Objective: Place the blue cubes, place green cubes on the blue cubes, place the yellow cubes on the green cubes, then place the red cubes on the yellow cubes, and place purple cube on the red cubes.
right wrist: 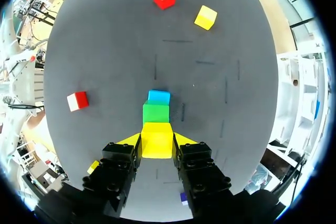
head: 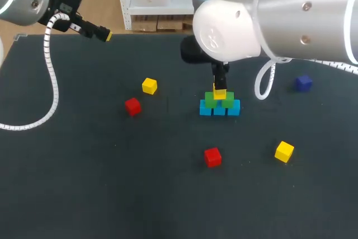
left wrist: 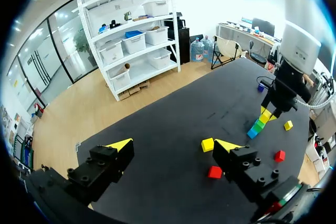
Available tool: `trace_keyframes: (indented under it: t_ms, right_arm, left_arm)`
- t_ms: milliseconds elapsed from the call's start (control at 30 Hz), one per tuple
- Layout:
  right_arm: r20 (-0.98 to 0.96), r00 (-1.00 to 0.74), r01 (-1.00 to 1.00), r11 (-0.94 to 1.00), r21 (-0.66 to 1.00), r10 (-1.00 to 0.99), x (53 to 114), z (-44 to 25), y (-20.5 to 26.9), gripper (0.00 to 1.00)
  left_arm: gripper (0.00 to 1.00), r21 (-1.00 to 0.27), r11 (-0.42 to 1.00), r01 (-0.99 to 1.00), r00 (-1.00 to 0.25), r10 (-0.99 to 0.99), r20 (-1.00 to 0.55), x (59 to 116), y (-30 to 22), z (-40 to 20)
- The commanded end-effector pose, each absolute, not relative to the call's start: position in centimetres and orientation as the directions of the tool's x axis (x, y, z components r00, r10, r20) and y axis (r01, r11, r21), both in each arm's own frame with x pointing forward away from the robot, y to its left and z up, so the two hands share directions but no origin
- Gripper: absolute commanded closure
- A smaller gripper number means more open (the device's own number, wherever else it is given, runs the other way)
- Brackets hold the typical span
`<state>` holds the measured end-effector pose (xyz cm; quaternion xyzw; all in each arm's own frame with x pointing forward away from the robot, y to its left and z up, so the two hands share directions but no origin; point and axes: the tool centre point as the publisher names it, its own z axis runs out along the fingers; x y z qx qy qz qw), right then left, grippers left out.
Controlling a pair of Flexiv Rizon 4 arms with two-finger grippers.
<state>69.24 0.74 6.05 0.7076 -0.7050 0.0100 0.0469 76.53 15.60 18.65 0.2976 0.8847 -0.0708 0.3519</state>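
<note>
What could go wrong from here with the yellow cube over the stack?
1. The yellow cube in the right fingers sits over the joint between two green cubes; a small offset on release may tip it off.
2. The fingers hang close above the green cubes; opening or lifting could nudge them off the blue cubes.
</note>
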Motion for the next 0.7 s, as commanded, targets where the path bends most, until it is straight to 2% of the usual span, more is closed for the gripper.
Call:
trace_keyframes:
  t_ms: [33, 200, 233, 267, 300, 367, 700]
  right_arm:
    - [0.084, 0.007, -0.998, -0.002, 0.055, -0.996, 69.3, 6.0, 0.8, 0.68]
    - [0.083, 0.008, -0.999, -0.003, 0.054, -0.996, 69.2, 6.1, 0.8, 0.55]
    - [0.079, 0.006, -0.999, -0.002, 0.053, -0.997, 69.2, 6.2, 0.8, 0.44]
    - [0.078, 0.005, -0.999, -0.001, 0.052, -0.997, 69.2, 6.2, 0.7, 0.25]
    - [0.077, 0.006, -0.999, -0.002, 0.051, -0.997, 69.2, 6.3, 0.7, 0.14]
    - [0.077, 0.006, -0.999, -0.002, 0.05, -0.997, 69.1, 6.3, 0.7, 0.02]
    - [0.055, -0.058, -0.998, 0.059, 0.015, -0.997, 68.7, 7.9, -0.7, 0.0]
  left_arm:
    - [0.0, 0.082, 0.811, 0.58, -0.572, 0.477, -0.667, 76.5, 15.7, 18.6]
    - [0.0, 0.082, 0.811, 0.58, -0.572, 0.477, -0.667, 76.5, 15.7, 18.6]
    - [0.0, 0.082, 0.811, 0.58, -0.572, 0.477, -0.667, 76.5, 15.7, 18.6]
    - [0.0, 0.082, 0.811, 0.58, -0.572, 0.477, -0.667, 76.5, 15.7, 18.6]
    - [0.0, 0.082, 0.811, 0.58, -0.572, 0.477, -0.667, 76.5, 15.7, 18.6]
    - [0.0, 0.082, 0.811, 0.58, -0.572, 0.477, -0.667, 76.5, 15.7, 18.6]
    - [0.0, 0.082, 0.811, 0.58, -0.572, 0.477, -0.667, 76.5, 15.7, 18.6]
